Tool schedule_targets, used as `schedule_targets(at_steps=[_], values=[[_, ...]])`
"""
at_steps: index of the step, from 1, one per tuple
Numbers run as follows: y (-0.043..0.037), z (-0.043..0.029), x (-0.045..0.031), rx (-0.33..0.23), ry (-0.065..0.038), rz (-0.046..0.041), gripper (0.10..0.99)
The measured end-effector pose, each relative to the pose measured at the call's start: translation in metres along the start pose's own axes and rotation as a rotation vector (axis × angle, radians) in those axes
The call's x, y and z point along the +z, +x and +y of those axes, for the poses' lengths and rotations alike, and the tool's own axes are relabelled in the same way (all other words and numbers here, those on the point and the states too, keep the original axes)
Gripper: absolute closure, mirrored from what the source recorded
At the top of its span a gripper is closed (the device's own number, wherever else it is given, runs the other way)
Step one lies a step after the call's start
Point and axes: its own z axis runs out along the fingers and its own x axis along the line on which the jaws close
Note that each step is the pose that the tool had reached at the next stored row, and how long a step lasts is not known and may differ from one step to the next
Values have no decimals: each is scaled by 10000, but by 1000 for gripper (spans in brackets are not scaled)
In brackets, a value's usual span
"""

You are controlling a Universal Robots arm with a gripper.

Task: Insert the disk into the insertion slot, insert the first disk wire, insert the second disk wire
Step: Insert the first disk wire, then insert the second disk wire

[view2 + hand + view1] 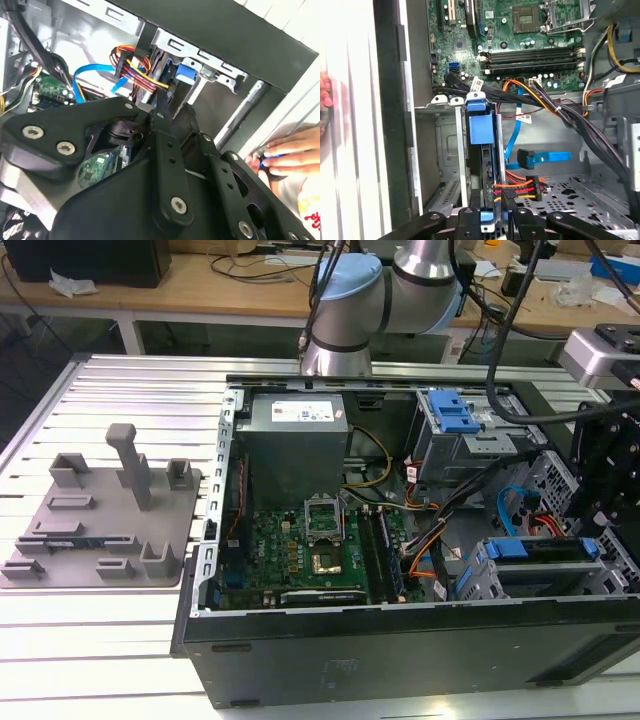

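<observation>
The disk (482,131) stands on edge inside the insertion slot (447,150), its bright blue carrier sticking up between the grey sheet-metal walls; in the exterior view the same disk (540,549) sits in the cage (478,582) at the corner of the open computer case (400,660) towards the exterior view's right. The gripper (492,220) is directly over the near end of the carrier, its black linkages on either side of that blue edge, but whether it is clamped on the disk or merely straddling it cannot be told. The second wrist view shows the gripper (175,112) reaching down beside the cage from another angle. An orange-and-black wire bundle (522,186) runs to a black plug that touches the side of the disk, though I cannot tell if it is seated. The second disk wire (512,132) – the thin light-blue ribbon – drops from the motherboard (520,45) and ends in a plug lying beside the disk, apart from it. A person's hands are away from the case wall, holding a small object. The case stands on a slotted metal table (100,640).
</observation>
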Motion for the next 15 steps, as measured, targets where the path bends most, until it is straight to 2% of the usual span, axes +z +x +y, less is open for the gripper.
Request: schedule_targets(at_steps=[15], values=[[-11, 0, -7, 1, 1, 23, 780]])
